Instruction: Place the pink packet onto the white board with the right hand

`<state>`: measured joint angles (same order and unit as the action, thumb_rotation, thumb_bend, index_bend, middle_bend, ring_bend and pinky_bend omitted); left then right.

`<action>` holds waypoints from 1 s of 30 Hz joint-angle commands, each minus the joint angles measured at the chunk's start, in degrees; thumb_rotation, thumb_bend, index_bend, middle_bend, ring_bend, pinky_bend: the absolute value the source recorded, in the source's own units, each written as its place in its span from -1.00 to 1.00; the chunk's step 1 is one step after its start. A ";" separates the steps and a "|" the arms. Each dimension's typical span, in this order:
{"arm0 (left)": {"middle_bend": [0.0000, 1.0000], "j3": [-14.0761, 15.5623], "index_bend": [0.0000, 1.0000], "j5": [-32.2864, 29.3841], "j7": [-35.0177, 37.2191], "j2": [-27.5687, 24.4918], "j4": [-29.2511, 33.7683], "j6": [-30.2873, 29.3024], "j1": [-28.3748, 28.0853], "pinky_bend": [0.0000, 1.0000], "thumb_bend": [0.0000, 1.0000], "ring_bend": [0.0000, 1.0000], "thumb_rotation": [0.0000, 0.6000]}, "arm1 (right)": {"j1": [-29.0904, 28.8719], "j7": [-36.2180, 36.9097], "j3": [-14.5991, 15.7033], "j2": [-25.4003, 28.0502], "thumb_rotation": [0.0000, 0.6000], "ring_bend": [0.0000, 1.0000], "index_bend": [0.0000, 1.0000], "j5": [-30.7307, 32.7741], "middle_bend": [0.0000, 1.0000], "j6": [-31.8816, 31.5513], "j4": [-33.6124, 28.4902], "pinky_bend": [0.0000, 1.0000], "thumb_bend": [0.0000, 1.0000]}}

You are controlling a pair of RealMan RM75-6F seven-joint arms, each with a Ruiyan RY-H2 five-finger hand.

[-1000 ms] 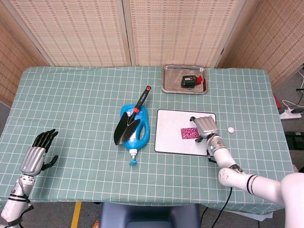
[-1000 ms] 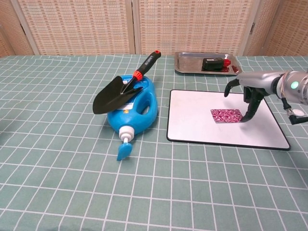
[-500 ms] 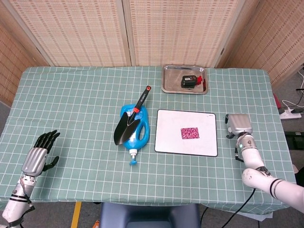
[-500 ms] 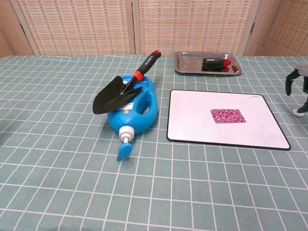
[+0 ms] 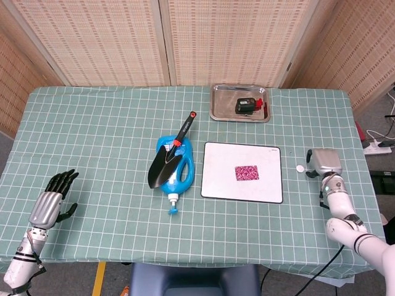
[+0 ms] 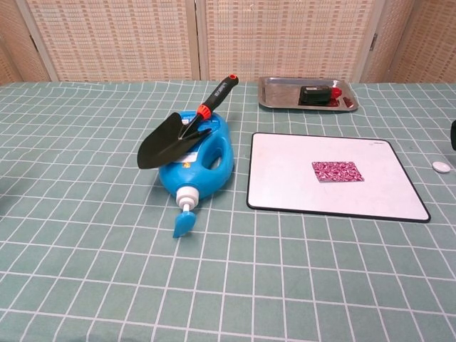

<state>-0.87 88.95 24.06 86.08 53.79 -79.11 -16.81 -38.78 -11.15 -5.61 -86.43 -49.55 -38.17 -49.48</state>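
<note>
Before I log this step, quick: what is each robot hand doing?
Left robot hand: open, holding nothing.
Right robot hand: holding nothing; open or closed cannot be told.

White board [image 5: 242, 180] sits right of table [image 5: 92, 135] centre, pink packet [image 5: 247, 172] lying on it near the middle. Jug [image 5: 179, 171] on its side just left of board, at its 9 o'clock; trowel [image 5: 171, 153] rests on top of jug. Tray [image 5: 241, 103] behind board at 12 o'clock, a small box [image 5: 247, 106] inside. Small disc [image 5: 300, 168] at board's 3 o'clock, right hand [image 5: 324, 163] just beyond it. Left hand [image 5: 50, 201] at table's near-left, 8 o'clock.
</note>
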 commanded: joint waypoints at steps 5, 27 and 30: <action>-1.00 0.04 -1.00 0.04 0.30 -0.13 0.06 -0.11 0.07 -1.00 -0.36 -1.00 1.00 | -0.19 0.83 -1.11 -1.99 1.00 0.98 -0.13 -1.53 1.00 2.14 2.20 1.00 -0.53; -1.00 0.12 -1.00 -0.14 2.16 -0.64 0.70 0.71 -0.11 -1.00 -0.36 -1.00 1.00 | -0.75 0.73 -3.59 -4.07 1.00 0.98 -0.05 -2.58 1.00 5.19 5.51 1.00 -0.46; -1.00 0.04 -1.00 -0.23 2.82 -1.04 1.13 0.84 -0.17 -1.00 -0.36 -1.00 1.00 | -0.81 0.48 -3.77 -4.34 1.00 0.98 -0.06 -2.47 1.00 5.60 5.95 1.00 -0.46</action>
<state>-0.82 88.76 26.83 85.09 54.87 -78.33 -16.96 -39.57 -10.62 -9.34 -90.72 -52.04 -32.61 -43.58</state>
